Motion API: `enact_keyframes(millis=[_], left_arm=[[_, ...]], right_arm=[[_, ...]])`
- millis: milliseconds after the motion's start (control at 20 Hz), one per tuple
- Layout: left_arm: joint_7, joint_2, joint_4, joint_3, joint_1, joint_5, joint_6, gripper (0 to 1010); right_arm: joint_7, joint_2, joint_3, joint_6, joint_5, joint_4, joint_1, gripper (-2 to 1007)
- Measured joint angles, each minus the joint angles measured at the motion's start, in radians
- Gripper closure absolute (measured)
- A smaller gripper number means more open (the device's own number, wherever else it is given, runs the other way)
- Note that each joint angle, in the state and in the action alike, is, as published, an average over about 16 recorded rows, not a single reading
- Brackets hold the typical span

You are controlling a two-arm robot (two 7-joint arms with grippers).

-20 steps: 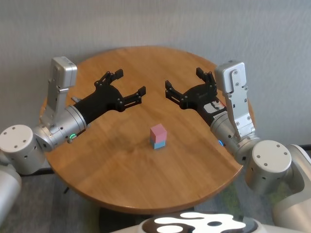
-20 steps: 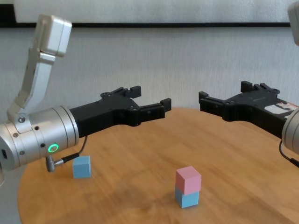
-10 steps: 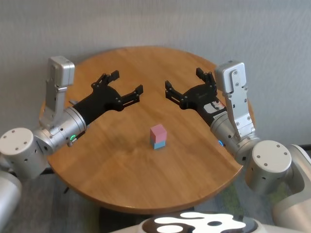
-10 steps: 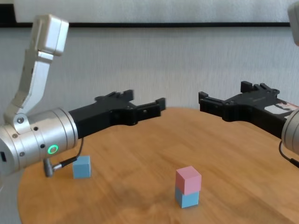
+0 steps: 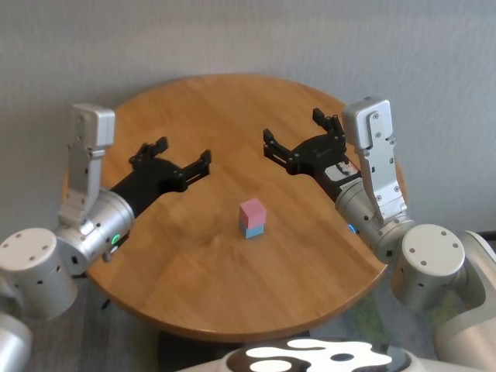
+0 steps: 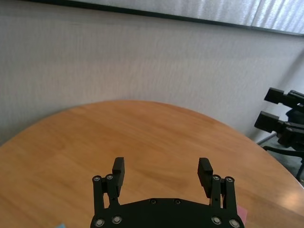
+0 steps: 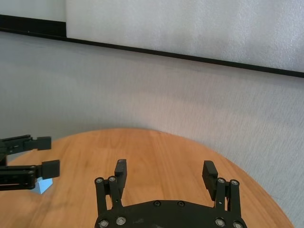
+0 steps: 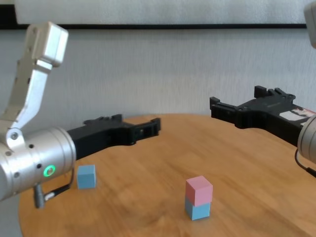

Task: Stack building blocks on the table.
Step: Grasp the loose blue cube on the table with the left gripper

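Note:
A pink cube [image 5: 253,210] sits on a light blue cube [image 5: 252,230] near the middle of the round wooden table [image 5: 201,271]; the chest view shows the pink cube [image 8: 199,190] and the blue one under it [image 8: 198,210]. A second light blue cube [image 8: 86,176] lies alone at the table's left, below my left forearm; the head view hides it, and the right wrist view shows it [image 7: 44,185]. My left gripper [image 5: 183,152] is open and empty above the table's left side. My right gripper [image 5: 293,129] is open and empty above the far right.
The table's rim [image 8: 22,207] runs close to the lone blue cube. A grey wall [image 5: 248,39] stands behind the table. Bare wood lies around the two-cube stack and between the grippers.
My left arm has drawn back toward the table's left edge and lowered, its gripper still open. The right arm and the cubes have not moved.

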Motion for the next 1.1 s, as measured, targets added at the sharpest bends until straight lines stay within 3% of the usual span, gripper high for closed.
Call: enact_keyframes(millis=[250,500,800,1100], left_arm=[[0.071,0.004,-0.078,-0.025,0.049,0.005,0.109,8],[0.112,0.010,-0.124,-0.044,0.068,0.006,0.215,8],[0.134,0.021,-0.135,-0.050,0.055,0.016,0.324,8],[0.140,0.033,-0.117,-0.045,0.024,0.041,0.398,9]], right_arm=[[0.000,0.000,0.000,0.000,0.000,0.000,0.000,0],[0.000,0.000,0.000,0.000,0.000,0.000,0.000,0],[0.000,0.000,0.000,0.000,0.000,0.000,0.000,0],[0.000,0.000,0.000,0.000,0.000,0.000,0.000,0]])
